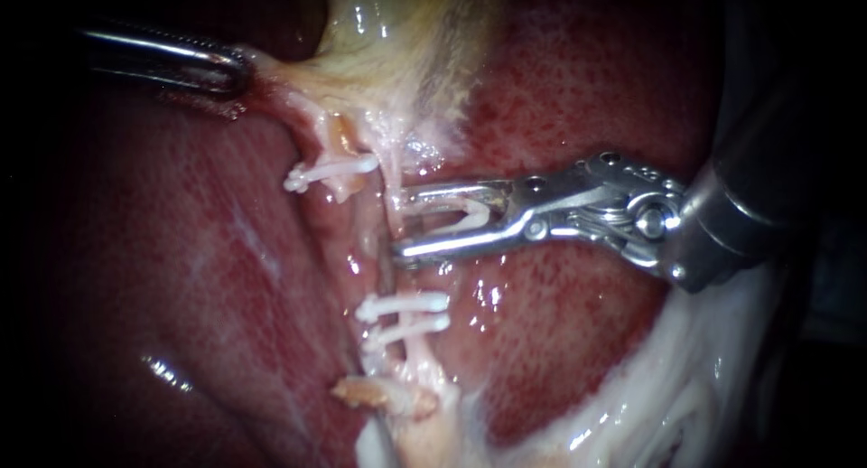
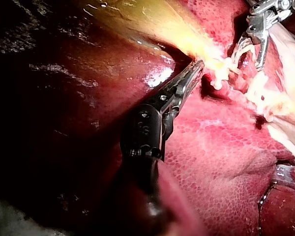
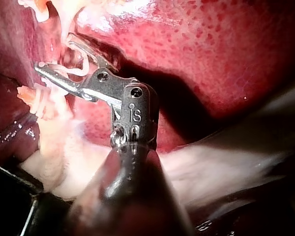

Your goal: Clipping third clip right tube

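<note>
The right tube (image 1: 386,256) ran as a thin dark strand down the cleft in the liver (image 1: 587,98), between the yellowish gallbladder (image 1: 406,34) above and a frayed whitish stump below. My right instrument (image 1: 399,222) came in from the right and lay across the liver. Its pincer was spread wide and straddled the tube from the side, one half above the crossing point and one below. Between those halves it held a white loaded clip (image 1: 465,217), open in a V, its legs lying along the pincer and reaching towards the tube. I could not tell whether the tips of the legs had passed the tube.

Lower on the same strand sat two lower clips (image 1: 404,304), closed, one just beneath the other and apart from the pincer. A single clip (image 1: 330,172) crossed an orange-tinted stub just beside the tube. My left instrument (image 1: 237,70) came in from the left. Its pincer was clenched on pale tissue (image 1: 271,78) at the gallbladder's edge, which stretched taut towards it.
</note>
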Controlling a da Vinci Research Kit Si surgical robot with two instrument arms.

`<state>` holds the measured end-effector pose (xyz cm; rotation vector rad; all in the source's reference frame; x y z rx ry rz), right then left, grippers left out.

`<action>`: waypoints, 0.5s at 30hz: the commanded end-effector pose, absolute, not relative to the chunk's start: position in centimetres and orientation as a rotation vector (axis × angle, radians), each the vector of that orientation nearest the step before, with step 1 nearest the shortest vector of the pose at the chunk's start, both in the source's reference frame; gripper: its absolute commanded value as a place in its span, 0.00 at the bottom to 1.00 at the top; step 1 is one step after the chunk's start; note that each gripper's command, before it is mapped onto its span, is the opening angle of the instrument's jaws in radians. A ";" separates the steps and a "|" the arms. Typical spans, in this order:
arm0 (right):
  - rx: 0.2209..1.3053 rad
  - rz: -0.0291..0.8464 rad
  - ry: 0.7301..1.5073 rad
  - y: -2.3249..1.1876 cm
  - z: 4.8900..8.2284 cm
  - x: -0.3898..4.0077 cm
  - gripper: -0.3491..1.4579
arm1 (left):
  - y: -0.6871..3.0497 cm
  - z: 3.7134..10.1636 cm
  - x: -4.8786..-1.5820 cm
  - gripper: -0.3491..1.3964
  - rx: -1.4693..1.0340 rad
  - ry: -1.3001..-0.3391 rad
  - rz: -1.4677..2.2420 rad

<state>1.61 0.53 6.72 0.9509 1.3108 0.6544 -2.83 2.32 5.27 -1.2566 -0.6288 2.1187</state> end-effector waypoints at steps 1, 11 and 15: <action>0.941 0.649 1.293 0.51 6.77 1.61 0.46 | 2.32 5.27 -2.83 0.00 -1.257 -0.629 2.119; 0.941 0.644 1.292 0.54 6.93 1.64 0.47 | 2.32 5.27 -2.83 0.00 -1.257 -0.629 2.119; 0.974 0.644 1.322 0.53 6.91 1.75 0.47 | 2.32 5.27 -2.83 0.00 -1.257 -0.629 2.119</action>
